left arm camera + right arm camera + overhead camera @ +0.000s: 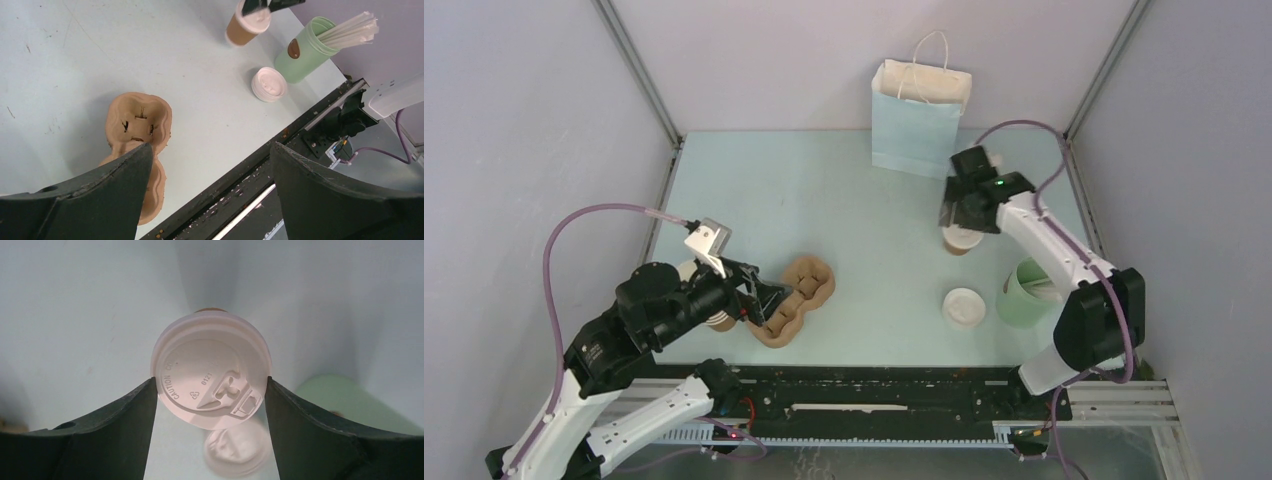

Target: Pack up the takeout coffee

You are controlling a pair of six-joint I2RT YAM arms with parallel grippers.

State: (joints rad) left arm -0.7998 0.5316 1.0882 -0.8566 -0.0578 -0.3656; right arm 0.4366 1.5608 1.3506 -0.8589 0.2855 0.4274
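My right claw (210, 381) straddles the takeout coffee (205, 357), right of centre in the top view. The fingers sit at its edges, but I can't tell if they bite. I judge this the grasp. Next: set the cup down further right, then open. My left claw (210, 147) is spread and empty.

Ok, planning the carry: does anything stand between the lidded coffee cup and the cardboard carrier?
Nothing visible stands on the table between the coffee cup and the carrier. The loose lid and green cup sit off that line. The left pincer hovers at the carrier's near end.
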